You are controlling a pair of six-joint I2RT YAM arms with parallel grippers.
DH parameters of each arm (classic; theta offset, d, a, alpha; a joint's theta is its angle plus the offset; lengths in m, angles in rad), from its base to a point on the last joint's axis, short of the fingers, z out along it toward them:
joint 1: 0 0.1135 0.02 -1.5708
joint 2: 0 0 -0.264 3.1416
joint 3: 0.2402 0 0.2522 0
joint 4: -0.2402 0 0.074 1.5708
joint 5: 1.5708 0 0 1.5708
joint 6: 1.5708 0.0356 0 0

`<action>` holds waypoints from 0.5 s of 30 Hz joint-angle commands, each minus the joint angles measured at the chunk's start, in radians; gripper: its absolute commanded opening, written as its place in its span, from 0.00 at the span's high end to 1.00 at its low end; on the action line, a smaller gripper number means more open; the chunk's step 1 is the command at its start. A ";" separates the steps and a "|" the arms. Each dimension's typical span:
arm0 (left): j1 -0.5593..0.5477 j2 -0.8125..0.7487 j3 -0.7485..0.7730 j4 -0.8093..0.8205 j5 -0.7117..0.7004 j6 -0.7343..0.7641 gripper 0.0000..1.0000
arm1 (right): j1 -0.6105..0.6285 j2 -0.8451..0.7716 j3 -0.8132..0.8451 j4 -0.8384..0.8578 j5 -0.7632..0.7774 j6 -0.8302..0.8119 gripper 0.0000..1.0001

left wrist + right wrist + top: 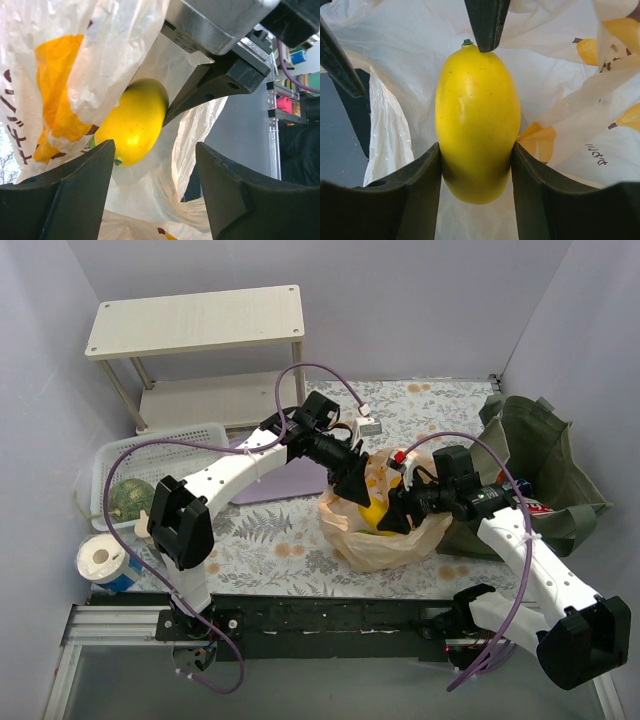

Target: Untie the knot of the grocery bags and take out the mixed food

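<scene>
While the peach-orange plastic bag [385, 545] sits with its mouth gaping at the middle of the floral-covered table [260, 540], the right gripper [476, 150] reaches into it from the right. It clamps a yellow oval fruit [477, 100] by its sides, jaws part-way closed and both fingers pressed against the skin. The fruit stands lengthwise between them, its green stem end pointing away from the wrist camera, with white and orange-printed plastic crumpled all around.

The left gripper [154, 145] leans in over the bag's far rim from the left, jaws spread wide and gripping nothing. In the left wrist view the fruit lies beyond the gap between them, half veiled by a fold of the bag, with one finger of the right gripper against its side. Seen from the right wrist, one left fingertip [487, 22] hangs just at the stem; whether it touches cannot be told.

An olive-green tote [535, 455] slumps just right of the bag. A green melon [128, 498] rests in a white basket [170, 437] at the table's left edge, well apart from the bag, with a roll of paper [100, 560] nearer the camera. A purple mat [285, 485] lies under the left arm, and a white shelf [195, 320] stands at the far left.
</scene>
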 commanded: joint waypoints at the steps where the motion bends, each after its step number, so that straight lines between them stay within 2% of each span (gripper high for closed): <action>1: 0.001 0.012 0.033 -0.049 0.077 0.052 0.32 | -0.008 -0.017 0.039 0.016 -0.053 -0.022 0.99; 2: 0.000 0.022 0.034 -0.068 0.104 0.064 0.22 | -0.008 -0.016 0.045 0.016 -0.053 -0.027 0.99; 4: 0.000 0.043 0.033 -0.082 0.136 0.075 0.19 | -0.008 -0.014 0.051 0.019 -0.058 -0.030 0.99; 8: -0.006 0.069 0.037 -0.089 0.189 0.073 0.19 | -0.011 -0.005 0.059 0.033 -0.081 -0.030 0.99; 15: -0.026 0.101 0.060 -0.069 0.071 0.089 0.23 | -0.010 0.018 0.085 0.047 -0.137 -0.019 0.99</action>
